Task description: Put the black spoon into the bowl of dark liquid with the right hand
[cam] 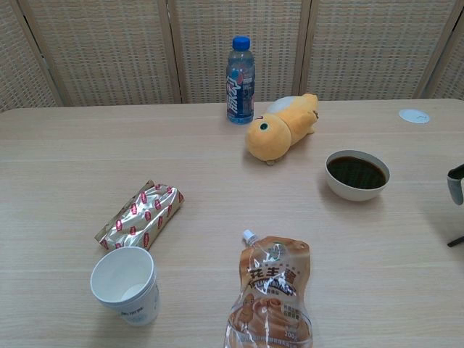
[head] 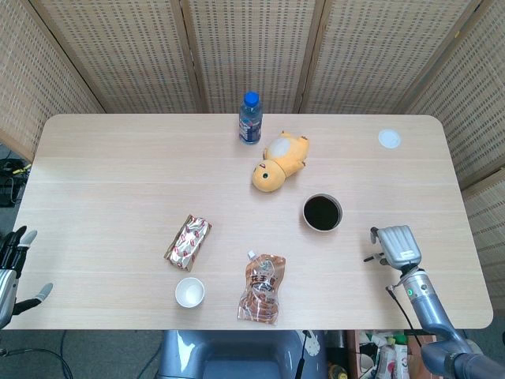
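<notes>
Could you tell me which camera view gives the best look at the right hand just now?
The head view: the right hand shows whole from above, over the black spoon. The chest view catches only a sliver of it at the frame's right edge.

- A staged test room: woven rattan screen panels (head: 252,55) close behind the desk's far edge.
- A pale wooden desk (head: 118,181) carries assorted props.

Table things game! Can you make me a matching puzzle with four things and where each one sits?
Things:
1. water bottle
2. paper cup
3. bowl of dark liquid
4. white disc

Places:
A. far right corner
B. near edge, beside the peanut pouch
C. far edge, behind the plush toy
D. just left of the right hand

Pairs: 1-C, 2-B, 3-D, 4-A
</notes>
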`<state>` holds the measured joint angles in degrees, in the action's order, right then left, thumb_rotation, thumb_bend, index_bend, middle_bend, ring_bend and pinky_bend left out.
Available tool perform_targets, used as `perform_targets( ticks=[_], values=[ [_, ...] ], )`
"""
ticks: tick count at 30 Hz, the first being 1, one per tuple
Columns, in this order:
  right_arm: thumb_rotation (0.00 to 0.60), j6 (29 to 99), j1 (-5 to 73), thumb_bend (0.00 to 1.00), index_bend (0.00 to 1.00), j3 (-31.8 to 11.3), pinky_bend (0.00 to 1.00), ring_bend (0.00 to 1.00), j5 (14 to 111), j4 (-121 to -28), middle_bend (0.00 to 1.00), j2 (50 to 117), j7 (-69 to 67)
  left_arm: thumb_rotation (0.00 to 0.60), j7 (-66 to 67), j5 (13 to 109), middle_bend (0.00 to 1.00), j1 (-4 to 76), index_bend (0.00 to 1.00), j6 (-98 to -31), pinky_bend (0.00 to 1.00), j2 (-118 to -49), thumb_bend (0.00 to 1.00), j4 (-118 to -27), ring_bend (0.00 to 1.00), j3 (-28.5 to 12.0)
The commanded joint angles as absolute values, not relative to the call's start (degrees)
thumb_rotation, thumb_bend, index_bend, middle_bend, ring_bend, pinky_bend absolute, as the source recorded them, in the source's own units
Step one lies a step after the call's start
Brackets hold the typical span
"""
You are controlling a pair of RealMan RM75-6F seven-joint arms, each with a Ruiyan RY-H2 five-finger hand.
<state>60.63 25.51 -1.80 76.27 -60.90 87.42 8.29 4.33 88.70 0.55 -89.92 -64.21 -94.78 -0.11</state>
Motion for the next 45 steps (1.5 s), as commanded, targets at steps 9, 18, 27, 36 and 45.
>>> perform_targets(
  ticks=[9, 18, 27, 36, 45],
  values=[
    [0.600, 58.6, 25.8, 0.46, 0.57, -0.9, 0.98, 0.88, 77.5, -58.3, 0.85, 88.8, 9.4, 0.600, 4.2, 88.6, 0.00, 0.6, 0.01, -89.5, 0.00, -64.0, 0.23, -94.8, 0.00, -0.1],
    [0.600, 57.0, 26.0, 0.47, 0.56, -0.1, 0.98, 0.88, 78.4, -57.6, 0.85, 88.5, 10.7, 0.600, 4.6, 88.8, 0.00, 0.8, 0.00, -89.1, 0.00, -64.0, 0.23, -95.2, 0.00, 0.0],
    [0.600, 56.1, 26.1, 0.48, 0.56, 0.5, 0.98, 0.88, 79.3, -55.7, 0.85, 89.6, 11.4, 0.600, 4.9, 88.9, 0.00, 0.8, 0.00, -88.9, 0.00, -63.7, 0.23, -95.7, 0.00, 0.1],
    [0.600, 55.4, 26.4, 0.48, 0.57, 0.6, 0.98, 0.88, 80.0, -53.9, 0.85, 91.0, 11.8, 0.600, 5.0, 88.8, 0.00, 0.7, 0.00, -88.7, 0.00, -63.6, 0.23, -95.9, 0.00, 0.2],
    [0.600, 54.7, 26.3, 0.49, 0.57, 0.8, 0.98, 0.88, 80.2, -53.0, 0.85, 91.7, 12.1, 0.600, 4.9, 88.8, 0.00, 0.7, 0.00, -88.5, 0.00, -63.5, 0.23, -96.0, 0.00, 0.3]
  ],
)
